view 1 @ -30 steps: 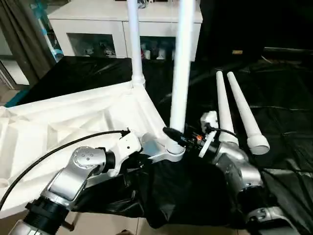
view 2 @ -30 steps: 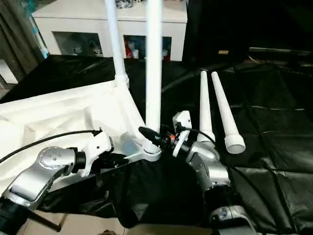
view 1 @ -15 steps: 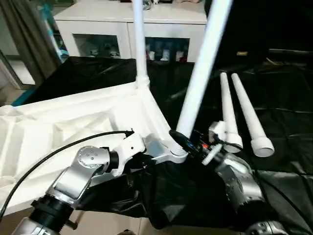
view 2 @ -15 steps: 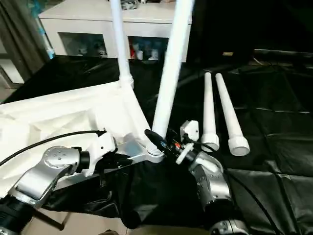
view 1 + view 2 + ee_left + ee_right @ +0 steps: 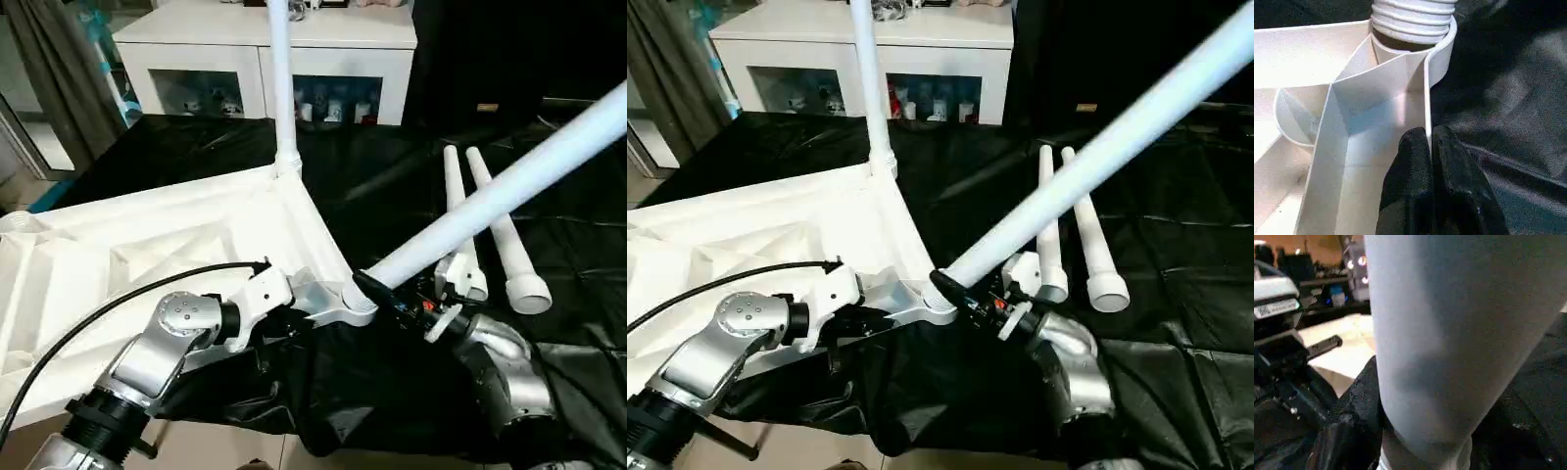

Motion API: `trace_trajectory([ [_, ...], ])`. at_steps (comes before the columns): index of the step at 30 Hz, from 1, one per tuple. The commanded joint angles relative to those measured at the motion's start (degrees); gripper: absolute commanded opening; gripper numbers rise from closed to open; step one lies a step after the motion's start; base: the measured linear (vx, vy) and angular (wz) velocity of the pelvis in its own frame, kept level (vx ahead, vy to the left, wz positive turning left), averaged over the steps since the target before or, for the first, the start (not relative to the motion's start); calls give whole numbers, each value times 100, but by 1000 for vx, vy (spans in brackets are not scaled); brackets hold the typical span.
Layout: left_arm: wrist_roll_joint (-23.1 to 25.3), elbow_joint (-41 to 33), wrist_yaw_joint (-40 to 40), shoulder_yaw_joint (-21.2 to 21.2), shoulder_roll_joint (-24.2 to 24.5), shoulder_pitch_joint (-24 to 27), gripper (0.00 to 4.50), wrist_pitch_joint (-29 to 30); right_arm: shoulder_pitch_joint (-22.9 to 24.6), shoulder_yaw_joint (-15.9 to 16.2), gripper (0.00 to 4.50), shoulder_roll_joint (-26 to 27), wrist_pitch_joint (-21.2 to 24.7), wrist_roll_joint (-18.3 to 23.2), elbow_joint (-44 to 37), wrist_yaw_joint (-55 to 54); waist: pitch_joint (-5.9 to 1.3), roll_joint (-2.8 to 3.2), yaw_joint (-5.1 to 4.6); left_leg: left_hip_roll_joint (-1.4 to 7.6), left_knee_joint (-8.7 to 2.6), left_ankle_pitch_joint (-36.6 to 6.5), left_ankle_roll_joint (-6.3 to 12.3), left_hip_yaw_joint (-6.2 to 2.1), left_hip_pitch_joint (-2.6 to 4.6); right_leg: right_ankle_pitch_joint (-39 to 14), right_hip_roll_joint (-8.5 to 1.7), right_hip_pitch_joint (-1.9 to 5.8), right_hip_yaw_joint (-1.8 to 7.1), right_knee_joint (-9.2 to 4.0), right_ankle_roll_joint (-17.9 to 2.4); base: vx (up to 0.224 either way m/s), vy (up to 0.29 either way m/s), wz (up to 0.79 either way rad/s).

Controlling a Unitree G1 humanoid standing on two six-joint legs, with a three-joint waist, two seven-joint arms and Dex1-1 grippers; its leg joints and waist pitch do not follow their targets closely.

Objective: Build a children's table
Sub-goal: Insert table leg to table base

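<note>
Left wrist view: left claw (image 5: 1430, 147) pinched on tabletop (image 5: 1376, 98) wall; head views: right claw (image 5: 384, 294) clamping tilted leg (image 5: 490, 201).

Even indoor light, dim over the black sheet (image 5: 549, 245); glare on the tabletop (image 5: 147, 255); close leg (image 5: 1449, 342) blurred, grey in shadow.

White tabletop (image 5: 176, 235), ribbed underside showing; white legs: one tilting (image 5: 490, 201), one standing (image 5: 281, 88), two lying (image 5: 490, 220). Black sheet (image 5: 549, 323) lying beneath. Black gripper fingers (image 5: 1422, 186); silver forearms (image 5: 147, 362). White cabinet (image 5: 265, 49) standing behind.
</note>
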Motion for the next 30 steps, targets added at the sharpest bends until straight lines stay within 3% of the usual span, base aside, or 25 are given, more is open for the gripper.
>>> trace_trajectory([
  [1,41,9,-8,139,88,-111,0,-125,-22,-146,191,-327,283,-392,272,-381,-257,3,-23,446,-617,-1846,17,-208,105,-1038,-457,104,279,-547,-1299,0,0,0],
  [3,47,3,-12,129,89,-98,0,-135,-256,-18,191,-424,539,-520,185,-408,-251,-6,-38,436,-618,-1828,-5,-209,96,-1082,-453,112,277,-546,-1283,0,0,0],
  [4,51,7,-12,122,88,-97,0,-138,-326,23,191,-456,614,-551,181,-385,-257,-71,-51,438,-615,-1788,12,-198,95,-1071,-454,116,278,-552,-1280,0,0,0],
  [5,54,9,-13,117,88,-95,0,-139,-384,68,191,-487,669,-588,186,-358,-264,-31,-45,436,-605,-1706,20,-201,90,-1043,-469,116,282,-543,-1295,0,0,0],
  [7,64,5,-17,103,92,-91,0,-132,-577,309,191,-608,816,-766,198,-145,-277,-64,-61,430,-589,-1473,88,-190,77,-745,-455,133,274,-523,-1328,0,0,0],
  [11,66,-6,-52,77,105,-85,0,-127,-809,604,191,-753,1026,-954,229,147,-287,-56,-56,422,-556,-1178,240,-165,76,-383,-449,140,259,-502,-1410,0,0,0],
  [12,65,-7,-59,74,108,-85,0,-126,-835,633,191,-766,1055,-968,236,184,-288,-79,-53,422,-551,-1122,285,-161,74,-363,-456,154,260,-502,-1427,0,0,0],
  [20,44,-27,-242,-45,156,-120,0,-140,-1212,1152,191,-1004,1395,-1127,506,1068,-284,-87,-54,441,-548,-1032,372,-155,88,-272,-443,153,243,-487,-1521,0,0,0],
  [24,98,-21,-456,-173,219,-194,0,-221,-1375,1395,191,-1052,1275,-1313,923,1457,-287,-85,-42,437,-519,-842,496,-139,82,101,-438,154,228,-455,-1624,0,0,0],
  [30,133,22,-732,-278,285,-318,0,-305,-1473,1707,191,-1063,1119,-1548,1200,1817,-259,-99,-29,453,-545,-943,456,-145,96,-25,-442,149,222,-470,-1665,0,0,0],
])
